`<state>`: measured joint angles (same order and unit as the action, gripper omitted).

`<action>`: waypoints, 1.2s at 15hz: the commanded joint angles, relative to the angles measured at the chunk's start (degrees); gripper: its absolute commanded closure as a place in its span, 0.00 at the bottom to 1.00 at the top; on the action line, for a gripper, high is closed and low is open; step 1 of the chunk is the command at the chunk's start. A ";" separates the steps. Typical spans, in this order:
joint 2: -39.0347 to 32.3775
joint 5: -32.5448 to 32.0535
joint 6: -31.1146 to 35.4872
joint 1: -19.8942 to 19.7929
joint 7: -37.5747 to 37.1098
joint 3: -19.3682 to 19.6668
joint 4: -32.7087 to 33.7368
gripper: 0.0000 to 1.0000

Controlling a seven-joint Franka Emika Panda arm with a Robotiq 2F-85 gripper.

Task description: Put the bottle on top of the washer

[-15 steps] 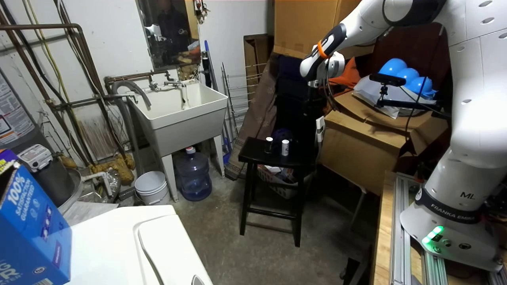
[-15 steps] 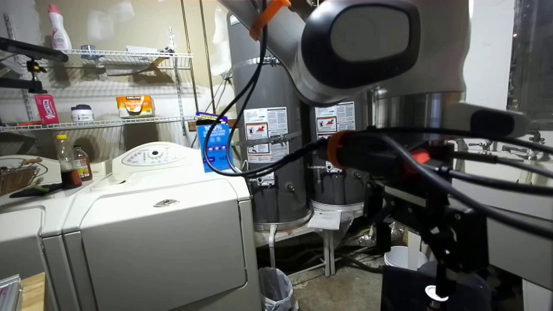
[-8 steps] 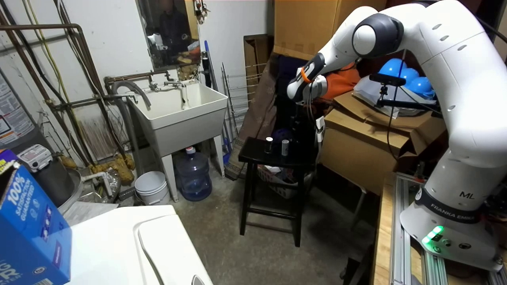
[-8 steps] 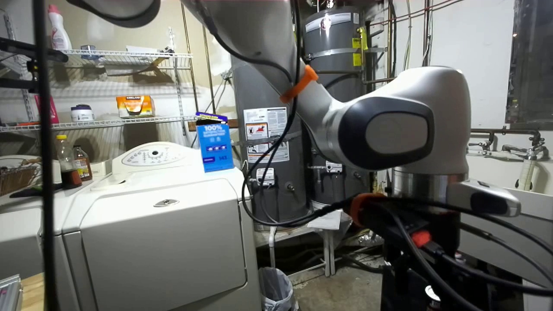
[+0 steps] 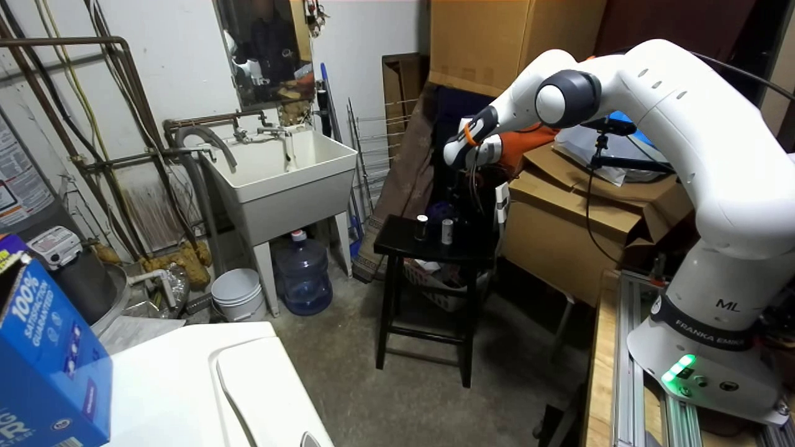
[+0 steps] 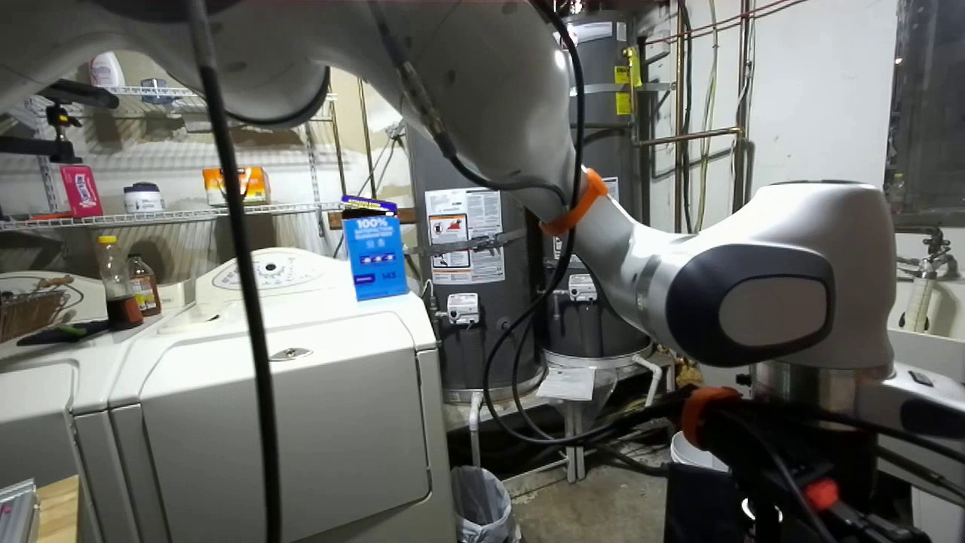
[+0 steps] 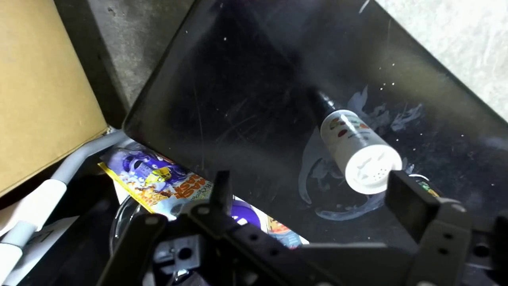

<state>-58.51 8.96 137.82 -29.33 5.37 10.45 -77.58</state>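
Two small upright bottles stand on a black stool (image 5: 397, 239): a white one (image 5: 447, 231) and a dark one with a white lid (image 5: 421, 228). In the wrist view my gripper (image 7: 317, 198) is open and empty above the stool. The white bottle (image 7: 355, 145) lies ahead of the jaws, its lid edge overlapped by the right fingertip. The dark bottle (image 7: 426, 184) is mostly hidden behind that finger. The washer, a white boxy appliance (image 5: 168, 372), is at lower left; it also shows in an exterior view (image 6: 286, 437), away from the gripper.
A blue box (image 6: 377, 260) stands on the washer's back corner. A second white appliance (image 6: 38, 407) beside it bears bottles (image 6: 121, 290) and a basket. Cardboard boxes (image 5: 565, 230) stand beside the stool, and a utility sink (image 5: 292, 198) is across from it. Cables loop from the arm.
The arm has lowered and reached outward, bringing my gripper down toward the stool. The bottles and the washer have not moved.
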 commanded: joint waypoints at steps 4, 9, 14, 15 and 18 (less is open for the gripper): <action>-2.34 -0.19 -0.61 -0.84 -0.39 -1.04 4.06 0.00; -5.63 -0.54 2.41 0.49 -0.40 -1.81 6.67 0.00; -8.19 -0.82 1.99 1.81 -1.38 -1.76 9.32 0.00; -8.77 -0.85 1.65 2.02 -1.57 -1.73 9.83 0.00; -9.84 -0.68 1.61 2.22 -1.49 -2.06 10.30 0.00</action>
<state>-65.82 8.88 140.04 -27.14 5.08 8.74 -70.49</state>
